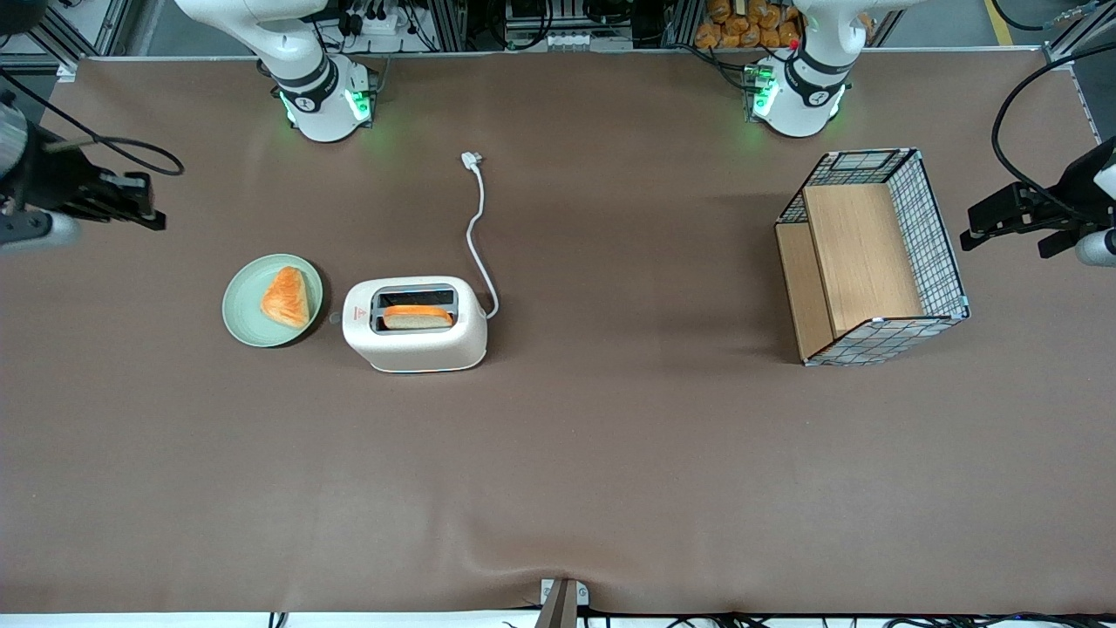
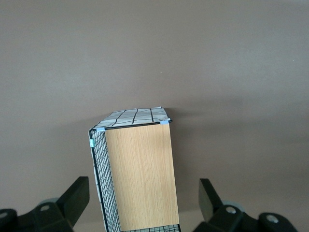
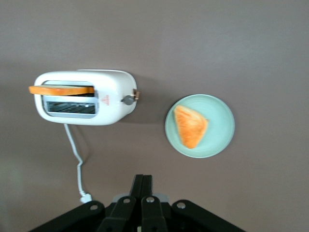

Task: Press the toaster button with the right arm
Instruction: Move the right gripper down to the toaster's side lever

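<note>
The right arm's hand point(image 3: 143, 186) has its two fingers pressed together on nothing and hangs high over the worktop point(image 1: 558, 471) at the working arm's end, well apart from the toaster point(image 1: 414, 324). Out from it lies a green plate point(image 1: 272, 300) with a wedge of toast point(image 1: 286, 297), and just beside that plate sits the toaster, its long axis running along the worktop toward the parked arm. The toaster button point(image 3: 128, 100) juts from the narrow end facing the plate, so the press probably has to come in over the plate.
</note>
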Robot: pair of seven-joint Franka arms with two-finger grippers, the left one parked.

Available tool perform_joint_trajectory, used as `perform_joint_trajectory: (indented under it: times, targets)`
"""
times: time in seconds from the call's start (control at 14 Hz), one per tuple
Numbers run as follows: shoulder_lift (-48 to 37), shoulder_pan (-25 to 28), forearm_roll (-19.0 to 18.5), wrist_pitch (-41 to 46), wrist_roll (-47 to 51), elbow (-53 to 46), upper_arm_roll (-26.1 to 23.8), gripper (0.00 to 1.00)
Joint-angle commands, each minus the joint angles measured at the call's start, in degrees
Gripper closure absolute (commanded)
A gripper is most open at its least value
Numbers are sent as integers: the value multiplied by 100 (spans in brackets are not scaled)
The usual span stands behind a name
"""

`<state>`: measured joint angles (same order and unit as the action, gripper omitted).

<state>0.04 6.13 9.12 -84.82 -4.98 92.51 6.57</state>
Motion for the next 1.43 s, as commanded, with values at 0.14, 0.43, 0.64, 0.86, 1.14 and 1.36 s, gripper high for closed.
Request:
perform_joint_trajectory:
  times: [0.14,0.43,0.64,0.86,1.14,1.36]
  targets:
    - [119,143,353,-867,32,661,2,100]
    - [584,178,732,-1351,14,821,-7,100]
    - [927,214,1090,-1528,6,873,-7,100]
    - [954,266,1477,-2063,-247,1286,-7,100]
    - [1077,266,1760,-2520,-785,1663,-7,100]
    - [1077,258,2312,-2732,-1258,2015,-7,100]
